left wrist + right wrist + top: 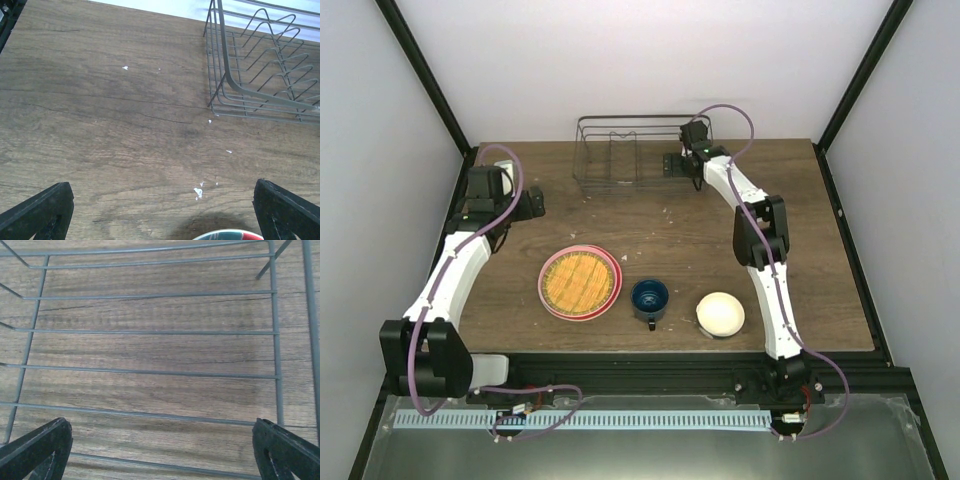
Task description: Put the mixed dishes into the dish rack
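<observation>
- We judge the task to be at its very start: none of the dishes is in the dish rack [620, 150], and all four sit on the table [800, 250] near its front edge.
- The rack stands at the far edge, open side up, with its long axis running left to right across the table. Its V-shaped dividers [280, 55] are lined up across that axis, so a plate would stand along it.
- The woven-pattern plate [580, 281] lies flat, face up, on top of the pink plate [548, 297]. The dark blue mug [649, 296] stands just to their right, mouth up, with its handle pointing at the near edge. The cream bowl [720, 314] sits further right, apart from the mug.
- The left gripper [161, 192] hangs high over bare wood at the table's left side, jaws spread wide and empty. It faces the rack, and a plate rim just shows at the bottom of its own view.
- The right gripper [162, 427] is also wide open and empty. It hovers at the rack's right end, looking through the wires to the wood.
- Next, we reckon, an arm must go to a dish. The top plate needs a finger under its rim, then tipping onto edge for a divider slot.
</observation>
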Controlling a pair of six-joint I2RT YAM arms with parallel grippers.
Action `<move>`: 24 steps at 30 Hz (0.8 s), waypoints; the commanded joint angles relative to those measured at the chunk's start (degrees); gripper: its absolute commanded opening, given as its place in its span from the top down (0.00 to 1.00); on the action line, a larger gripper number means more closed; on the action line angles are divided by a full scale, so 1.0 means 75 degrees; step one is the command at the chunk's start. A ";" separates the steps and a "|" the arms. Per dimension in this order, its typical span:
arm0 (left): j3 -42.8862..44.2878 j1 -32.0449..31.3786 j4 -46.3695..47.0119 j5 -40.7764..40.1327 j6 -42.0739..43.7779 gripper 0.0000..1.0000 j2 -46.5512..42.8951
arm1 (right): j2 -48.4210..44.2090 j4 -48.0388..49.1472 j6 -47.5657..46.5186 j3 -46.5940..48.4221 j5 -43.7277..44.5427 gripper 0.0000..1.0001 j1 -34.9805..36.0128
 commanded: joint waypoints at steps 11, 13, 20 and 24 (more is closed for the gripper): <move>0.0173 -0.0036 0.0210 0.0176 0.0010 0.00 0.0190 | 0.0162 -0.1356 -0.0168 0.0221 -0.0018 0.00 0.0048; 0.0183 -0.0035 0.0207 0.0190 0.0016 0.00 0.0206 | 0.0125 -0.1503 -0.0192 0.0184 -0.0034 0.00 0.0045; 0.0188 -0.0043 0.0239 0.0293 -0.0007 0.00 0.0270 | -0.0196 -0.1563 -0.0485 -0.0246 -0.0101 0.00 0.0044; 0.0213 -0.0046 0.0242 0.0319 -0.0019 0.00 0.0271 | -0.0532 -0.1756 -0.0742 -0.0499 -0.0168 0.00 0.0060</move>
